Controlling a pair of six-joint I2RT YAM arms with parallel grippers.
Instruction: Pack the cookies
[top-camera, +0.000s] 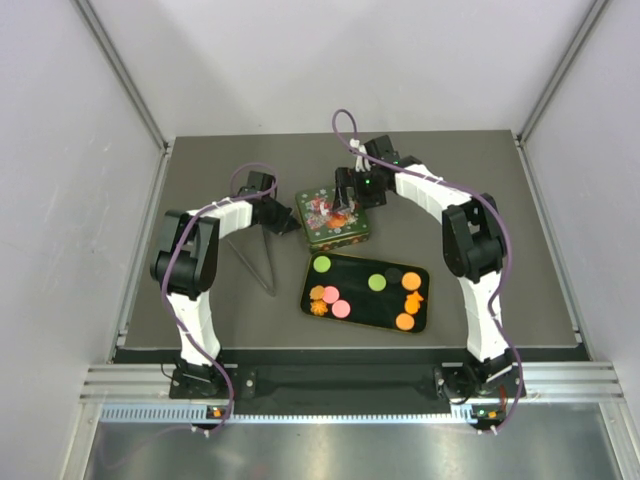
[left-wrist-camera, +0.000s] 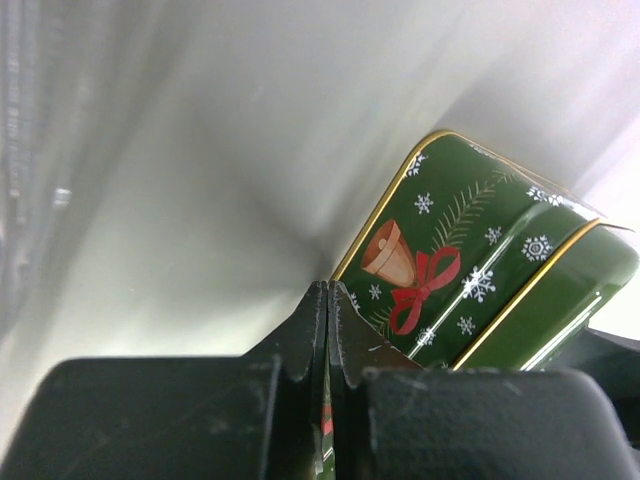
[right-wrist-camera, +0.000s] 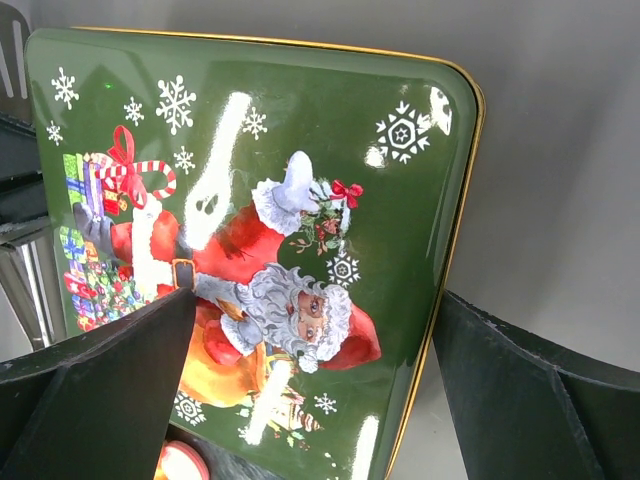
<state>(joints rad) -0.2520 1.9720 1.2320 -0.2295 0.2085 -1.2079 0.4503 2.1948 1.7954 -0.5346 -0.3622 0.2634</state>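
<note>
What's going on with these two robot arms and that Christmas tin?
Both arms are at the green tin, which has its lid on. The right gripper is open, straddling the lid from above. The left gripper is shut, tips at the tin's side. The cookies lie on the black tray nearby, not yet packed.

We see the tin (top-camera: 333, 220) sitting on the worktop (top-camera: 500, 200), just behind the tray (top-camera: 355, 295). The cookies (top-camera: 377, 283) lie on the tray, most towards its left and right ends. The left hand (top-camera: 283, 215) is at the tin's left edge; the right hand (top-camera: 347, 203) straddles the tin from behind.
</note>
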